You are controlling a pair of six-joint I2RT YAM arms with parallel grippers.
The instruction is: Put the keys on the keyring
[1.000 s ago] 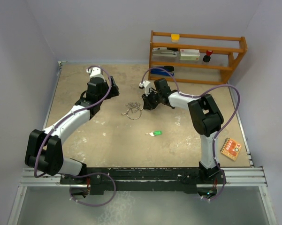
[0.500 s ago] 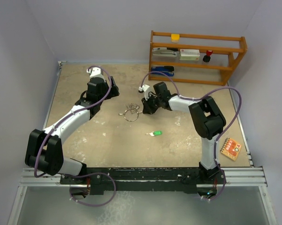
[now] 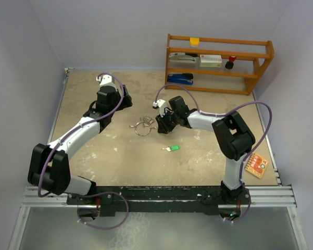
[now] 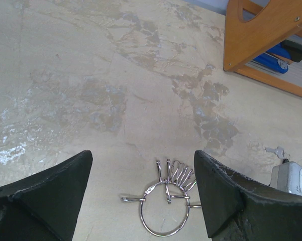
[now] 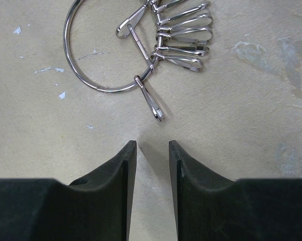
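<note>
On the table (image 3: 109,151), just short of the keyring (image 5: 152,61): holds right gripper (image 5: 152,145) slightly farther off than a second ago, fingers narrowly parted, pinching nothing. Keeps left gripper (image 4: 142,160) spread wide, unmoved. Leaves green key (image 3: 172,148) lying apart.

A beige table (image 3: 120,151) with worn, paler patches fills the scene, closed in by plain lavender walls (image 3: 109,31). At the far right stands a wooden rack (image 3: 234,42) with open shelves. A small yellow object (image 3: 195,40) sits on its top rail. On the middle shelf a grey item (image 3: 181,58) lies at the left, a white box (image 3: 210,60) beside it, and a red-and-black item (image 3: 230,62) further right. A blue object (image 3: 179,78) lies at the rack's lower left. An orange card (image 3: 256,164) lies near the table's right edge.
</note>
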